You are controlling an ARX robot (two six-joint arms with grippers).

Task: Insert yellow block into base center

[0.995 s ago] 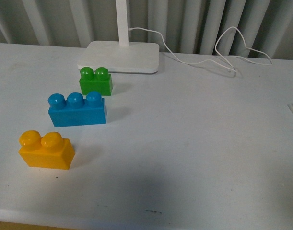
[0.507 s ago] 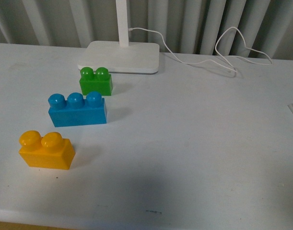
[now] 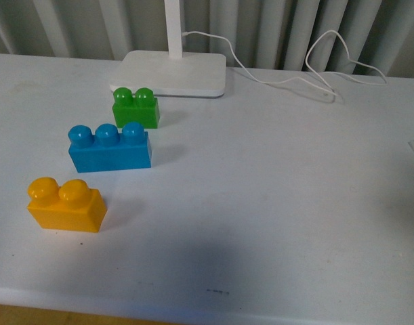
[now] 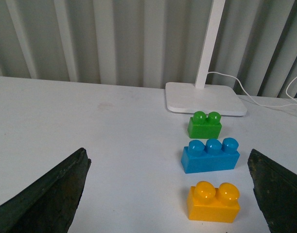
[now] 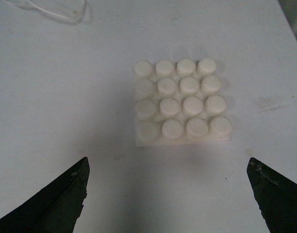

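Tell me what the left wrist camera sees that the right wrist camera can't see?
Only the left wrist view shows the yellow block, the blue brick, the green brick and the white lamp foot with its post. Only the right wrist view shows the base, a white square of sixteen studs with nothing on it. Both show the white table and dark fingers spread wide, holding nothing: the left fingers in one, the right fingers in the other.

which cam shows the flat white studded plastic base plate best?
Right wrist view: the flat square white studded base lies whole, all sixteen studs visible. Front view catches at most a sliver at the picture's right edge; left wrist view shows none of it.
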